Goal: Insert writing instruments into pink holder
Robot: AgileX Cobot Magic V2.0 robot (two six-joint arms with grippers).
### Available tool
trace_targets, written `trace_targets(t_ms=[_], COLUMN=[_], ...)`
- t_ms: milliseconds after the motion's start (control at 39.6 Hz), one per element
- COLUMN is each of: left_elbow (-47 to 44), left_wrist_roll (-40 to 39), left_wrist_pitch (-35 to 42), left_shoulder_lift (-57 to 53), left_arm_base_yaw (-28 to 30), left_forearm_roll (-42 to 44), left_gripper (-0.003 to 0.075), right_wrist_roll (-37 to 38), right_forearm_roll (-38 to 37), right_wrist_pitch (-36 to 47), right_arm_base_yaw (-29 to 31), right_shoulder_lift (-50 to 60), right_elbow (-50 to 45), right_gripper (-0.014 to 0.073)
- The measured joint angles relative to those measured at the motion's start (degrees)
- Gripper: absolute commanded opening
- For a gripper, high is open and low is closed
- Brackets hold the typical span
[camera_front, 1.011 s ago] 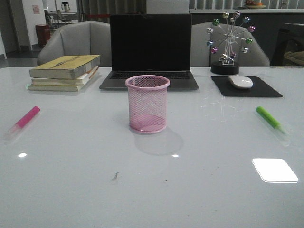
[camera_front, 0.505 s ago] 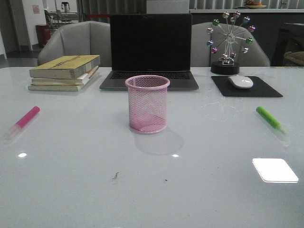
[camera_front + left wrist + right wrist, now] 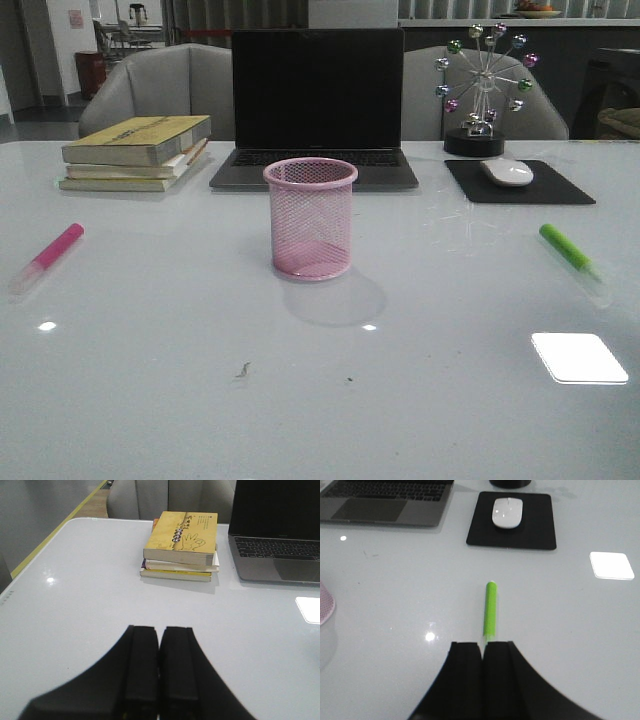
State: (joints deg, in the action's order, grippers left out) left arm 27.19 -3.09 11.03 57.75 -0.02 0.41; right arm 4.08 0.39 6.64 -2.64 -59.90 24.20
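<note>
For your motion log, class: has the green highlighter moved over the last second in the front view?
No. The green highlighter lies in the same spot, in front of the black mouse pad, on the right side of the table.

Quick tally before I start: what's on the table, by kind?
Highlighters: 2, pink and green
Mesh cup: 1
Books: 3 in a stack
Laptop: 1
Mouse: 1
Mouse pad: 1
Ferris-wheel ornament: 1
Total: 10

In the right wrist view the green highlighter's (image 3: 491, 609) near end is hidden behind the right gripper's fingers (image 3: 496, 675), and the pink holder (image 3: 325, 606) is cut off at 9 o'clock. The top book's (image 3: 182, 536) cover text is unreadable.
</note>
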Motion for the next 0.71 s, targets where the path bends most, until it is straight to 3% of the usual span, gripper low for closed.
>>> trace_targets(t_ms=[126, 328, 404, 707], left_elbow=[0.03, 0.03, 0.03, 0.12], left_wrist_roll=[0.00, -0.51, -1.60, -3.08], left_wrist_pitch=[0.14, 0.18, 0.18, 0.18], left_shoulder_lift=[0.00, 0.00, 0.00, -0.48], left_arm_base_yaw=[0.00, 0.00, 0.00, 0.00], left_forearm_roll=[0.00, 0.00, 0.00, 0.00], left_gripper=[0.0160, 0.0471, 0.0545, 0.0552], right_wrist_roll=[0.11, 0.11, 0.11, 0.11], right_forearm_roll=[0.00, 0.03, 0.03, 0.13], right_wrist_pitch=[0.24, 0.12, -0.61, -0.82], right_arm_base_yaw=[0.00, 0.00, 0.00, 0.00], right_shoulder_lift=[-0.98, -1.06, -1.06, -1.06], right_elbow=[0.00, 0.03, 0.13, 0.13], right_gripper=[0.0078, 0.0326, 0.0415, 0.0444])
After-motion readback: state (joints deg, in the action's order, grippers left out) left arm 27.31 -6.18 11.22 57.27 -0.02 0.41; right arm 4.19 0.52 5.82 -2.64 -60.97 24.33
